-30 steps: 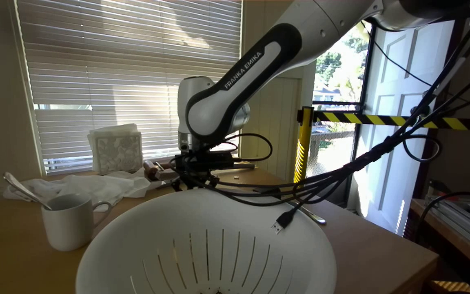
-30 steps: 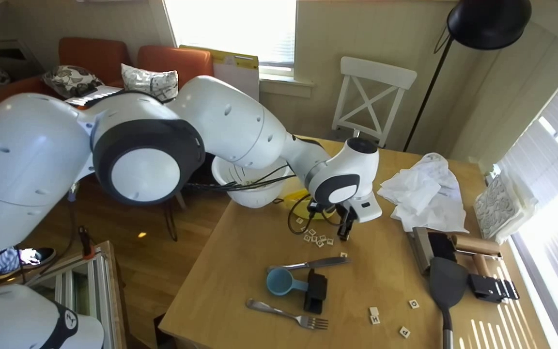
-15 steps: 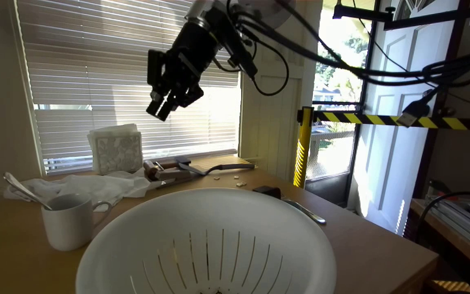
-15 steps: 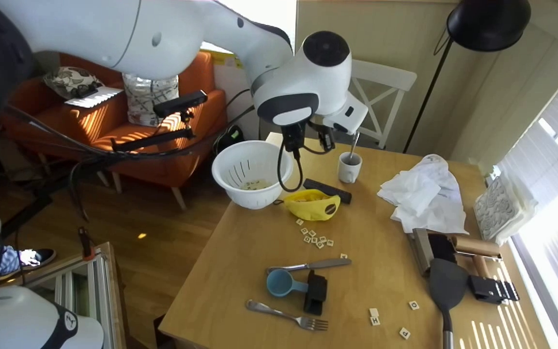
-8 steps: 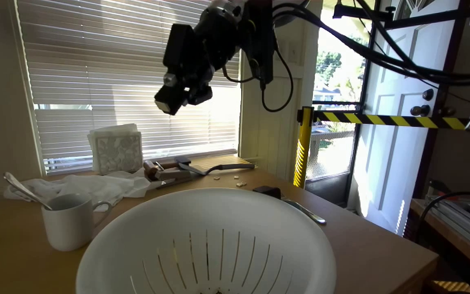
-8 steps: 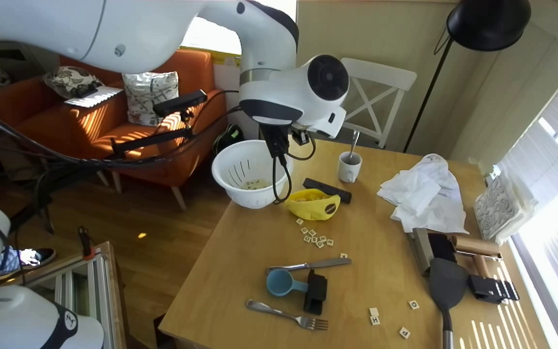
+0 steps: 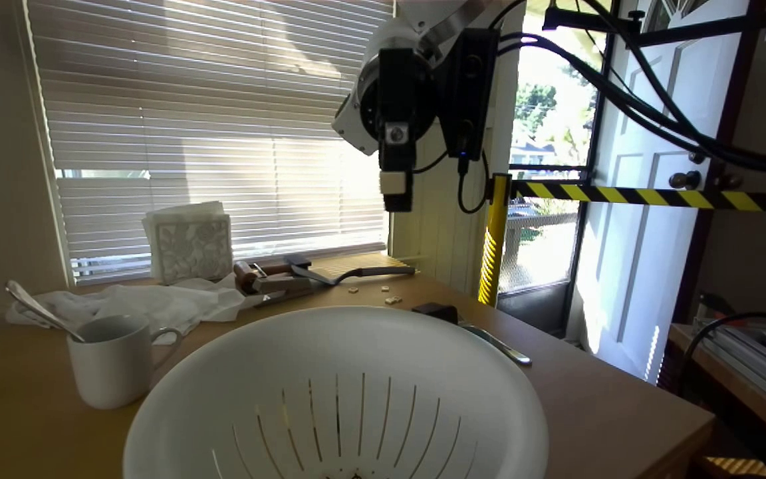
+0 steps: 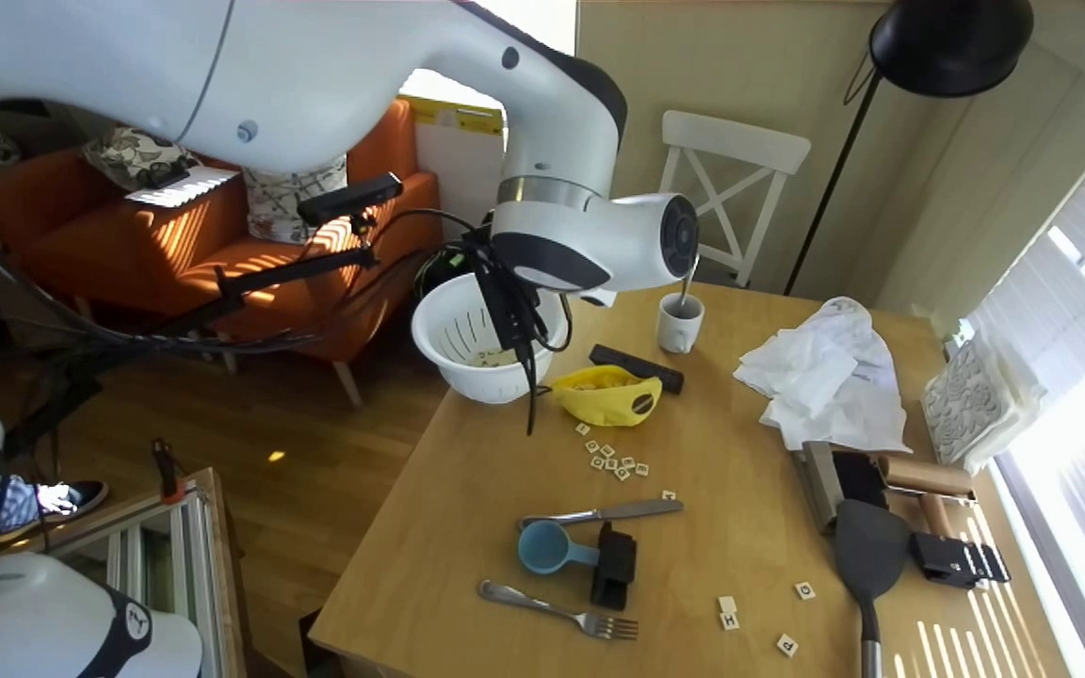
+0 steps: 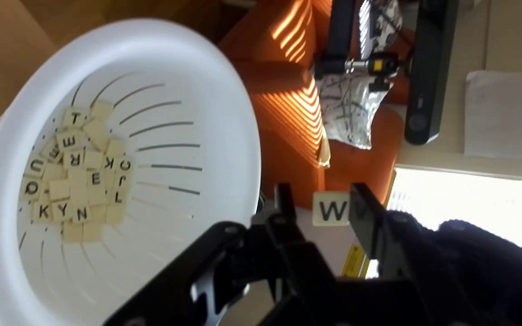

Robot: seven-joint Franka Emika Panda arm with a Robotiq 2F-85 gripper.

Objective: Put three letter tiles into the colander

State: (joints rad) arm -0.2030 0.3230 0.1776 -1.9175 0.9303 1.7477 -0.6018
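In the wrist view, the gripper (image 9: 322,199) is parted partway, with the W tile (image 9: 330,217) loose between its fingertips (image 9: 361,203): a gap shows on one side, and the tile's opposite edge lies against or very near a fingertip. In an exterior view, air separates the gripper from the colander (image 7: 330,339). The colander sits at the edge of the wooden table (image 8: 467,508), with a yellow pouch (image 8: 599,409) just beside it. Smooth white plastic curves down to narrow slots, where square letter tiles (image 9: 78,190) are heaped, some lettered, some blank side up. The black wrist camera (image 8: 503,306) covers part of the colander in one exterior view, the arm (image 8: 637,240) hides the fingertips there, and the lower frame edge crops the colander in the other.
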